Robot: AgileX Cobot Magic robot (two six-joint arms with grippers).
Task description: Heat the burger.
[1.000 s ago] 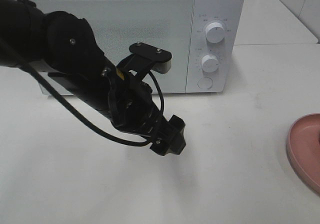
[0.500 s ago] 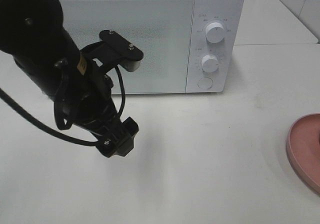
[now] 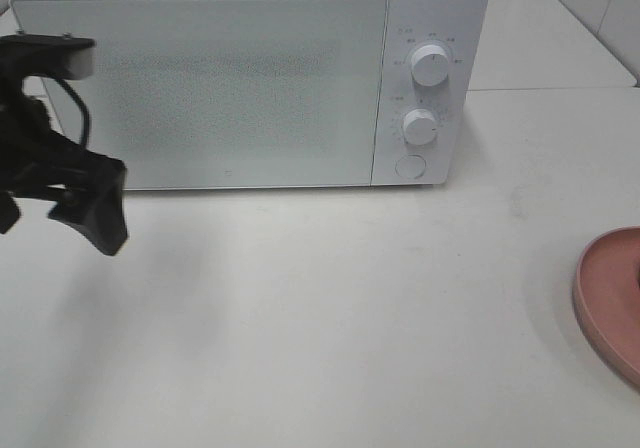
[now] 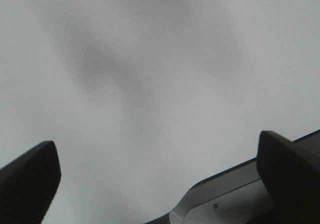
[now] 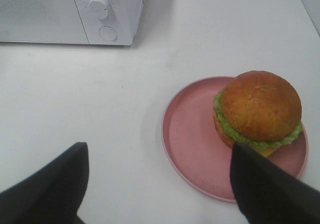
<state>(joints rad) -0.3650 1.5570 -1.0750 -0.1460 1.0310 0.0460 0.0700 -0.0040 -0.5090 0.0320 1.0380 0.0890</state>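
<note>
White tabletop (image 3: 330, 308), microwave (image 3: 250, 78) shut at upper frame. Burger (image 5: 259, 111) sits on pink plate (image 5: 192, 144), lower right of right wrist view. Likely light, soft, stacked layers prone to sliding; grip bun sides gently. Left gripper (image 4: 160, 179) wide, empty; right gripper (image 5: 157, 184) wide, empty.

Bright even light, soft diffuse shadows on white table (image 3: 330, 308), left wrist view blurred
</note>
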